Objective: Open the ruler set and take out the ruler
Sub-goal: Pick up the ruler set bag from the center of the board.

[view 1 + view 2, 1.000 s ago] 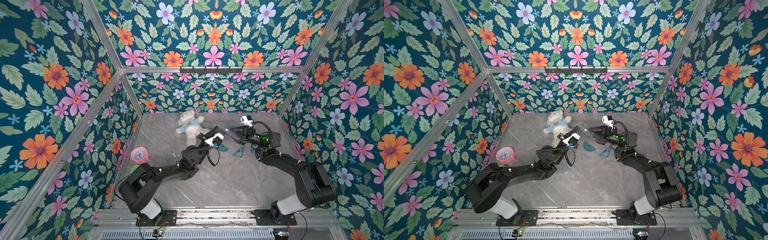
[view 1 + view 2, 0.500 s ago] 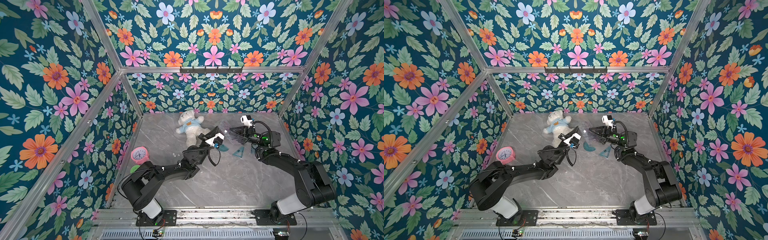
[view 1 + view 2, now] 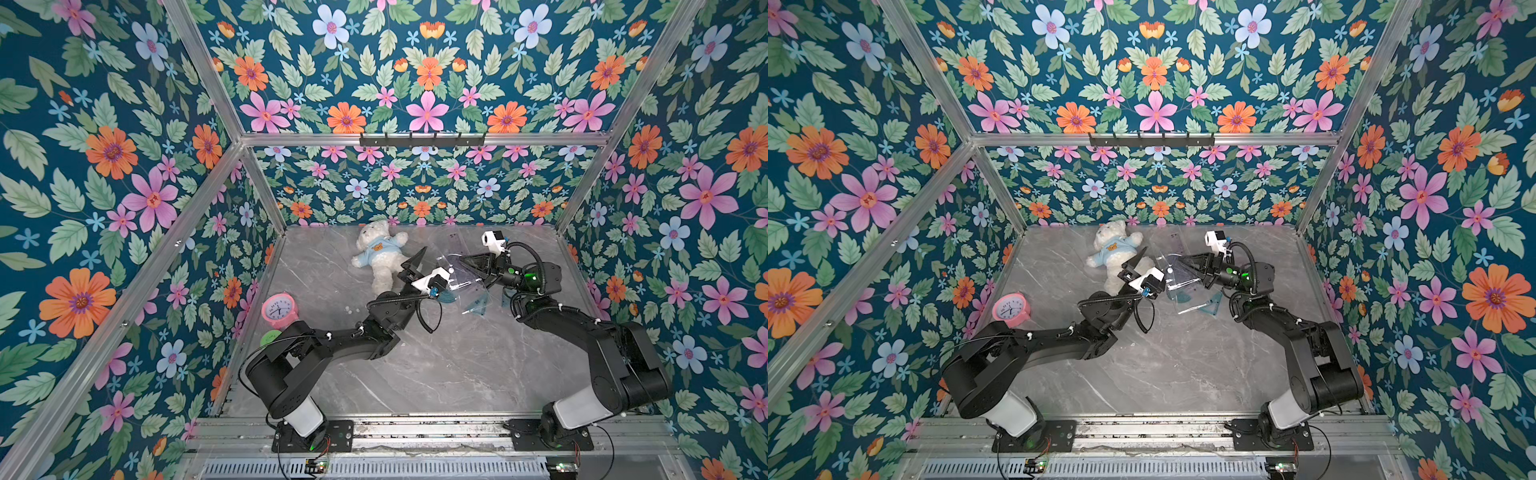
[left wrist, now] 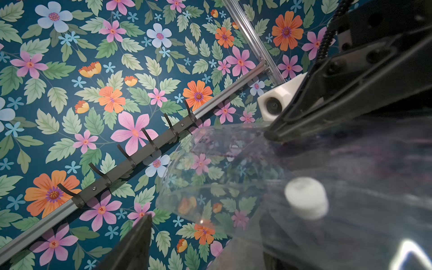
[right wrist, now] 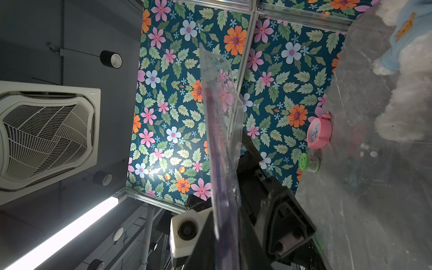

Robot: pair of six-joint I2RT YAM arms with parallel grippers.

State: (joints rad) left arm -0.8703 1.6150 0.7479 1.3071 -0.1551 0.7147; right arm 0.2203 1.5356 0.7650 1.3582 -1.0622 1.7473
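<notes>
Nearest my side, the bare grey counter [image 3: 457,365] runs up to both arms. A pink clock [image 3: 277,309] stands well off to the outer side of the left gripper [image 3: 432,264]. A teal triangle [image 3: 478,300] lies just on the near side of the right gripper [image 3: 462,260], at the lower edge of the ruler set [image 3: 460,279]. I cannot tell whether it is inside the pouch or out.

The ruler set is a clear pouch, lifted between the two grippers. The right gripper is pinched narrow on its edge, tips together on the plastic in the left wrist view. The left gripper stands wide and is clamped on nothing. The pouch and its white snap [image 4: 306,201] sit to one side of the gap, and one finger [image 4: 138,243] is well apart from them. From the right wrist, a clear marked strip [image 5: 217,117] sticks straight out past the tips.

Beyond the left gripper lies a teddy bear [image 3: 380,257]. Farthest off, a hook rail [image 3: 422,139] crosses the wall.
</notes>
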